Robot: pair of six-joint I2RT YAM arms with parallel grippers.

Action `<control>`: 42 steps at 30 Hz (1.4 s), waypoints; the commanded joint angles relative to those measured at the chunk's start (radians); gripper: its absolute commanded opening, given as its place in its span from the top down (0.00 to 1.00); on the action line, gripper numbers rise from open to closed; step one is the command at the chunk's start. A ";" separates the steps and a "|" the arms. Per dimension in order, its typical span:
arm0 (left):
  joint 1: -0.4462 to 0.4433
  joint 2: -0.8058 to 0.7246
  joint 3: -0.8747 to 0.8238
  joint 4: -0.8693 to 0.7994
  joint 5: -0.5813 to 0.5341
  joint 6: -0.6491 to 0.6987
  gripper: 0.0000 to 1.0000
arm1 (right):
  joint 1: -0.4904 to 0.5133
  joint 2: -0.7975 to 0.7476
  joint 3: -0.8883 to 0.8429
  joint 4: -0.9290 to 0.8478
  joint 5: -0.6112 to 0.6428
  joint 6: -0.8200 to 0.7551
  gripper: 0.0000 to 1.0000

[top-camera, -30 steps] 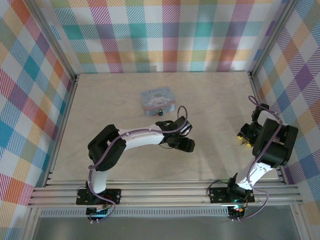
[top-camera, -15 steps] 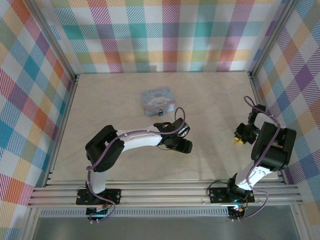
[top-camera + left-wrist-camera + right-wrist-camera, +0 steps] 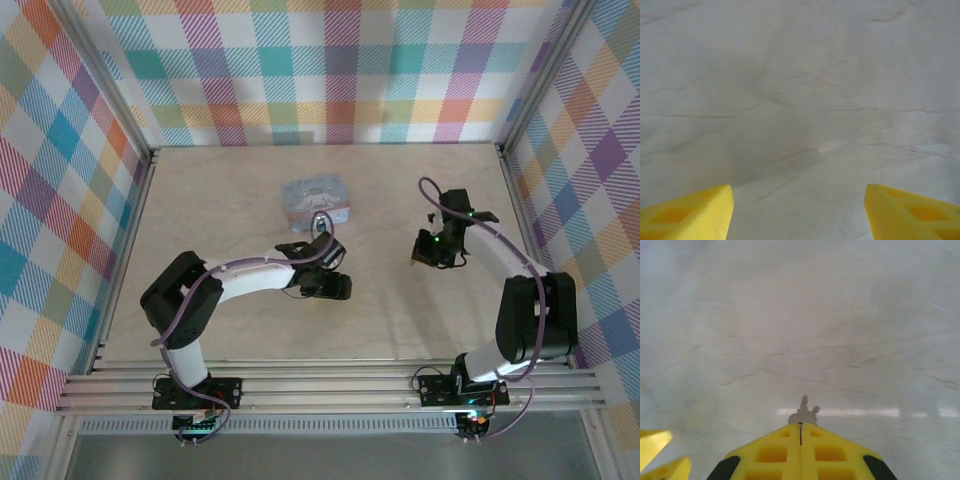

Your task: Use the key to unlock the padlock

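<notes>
My right gripper point(image 3: 800, 426) is shut, and a small silvery key point(image 3: 803, 412) sticks out past its yellow fingertips. In the top view the right gripper point(image 3: 424, 250) hovers over the right middle of the table. A tiny dark padlock point(image 3: 319, 224) lies just in front of the tin, partly behind my left wrist and its cable. The left gripper point(image 3: 335, 288) hangs a little nearer than the padlock. In the left wrist view the left gripper point(image 3: 799, 200) is open, with bare table between its yellow fingers point(image 3: 695, 210).
A pastel blue-pink tin point(image 3: 314, 198) with a cartoon dog lies at the back middle of the beige table point(image 3: 220, 200). Checked walls and aluminium frame posts point(image 3: 505, 150) close in the sides. The left arm's elbow point(image 3: 180, 295) sits over the near left.
The right arm has swung from the right wall toward the table's middle and its jaws have closed on the key. The left arm has drawn back and left a little.
</notes>
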State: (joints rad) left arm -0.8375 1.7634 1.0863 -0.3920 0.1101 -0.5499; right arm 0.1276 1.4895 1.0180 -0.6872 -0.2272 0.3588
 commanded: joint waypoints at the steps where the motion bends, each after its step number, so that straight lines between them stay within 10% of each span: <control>1: 0.032 -0.089 -0.032 -0.016 -0.013 -0.016 0.30 | 0.046 -0.059 0.035 0.027 -0.079 -0.002 1.00; 16: 0.057 -0.588 -0.398 0.645 0.140 0.170 0.32 | 0.158 -0.284 0.081 0.116 -0.532 -0.129 1.00; 28: 0.046 -0.576 -0.279 0.555 0.188 0.439 0.56 | 0.234 -0.278 0.128 0.090 -0.632 -0.102 1.00; 42: 0.011 -0.526 -0.311 0.705 0.216 0.594 0.55 | 0.262 -0.264 0.115 0.138 -0.662 -0.042 1.00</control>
State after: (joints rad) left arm -0.8181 1.2266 0.7734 0.2703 0.3218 -0.0193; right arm 0.3779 1.2167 1.1164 -0.5827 -0.8494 0.3027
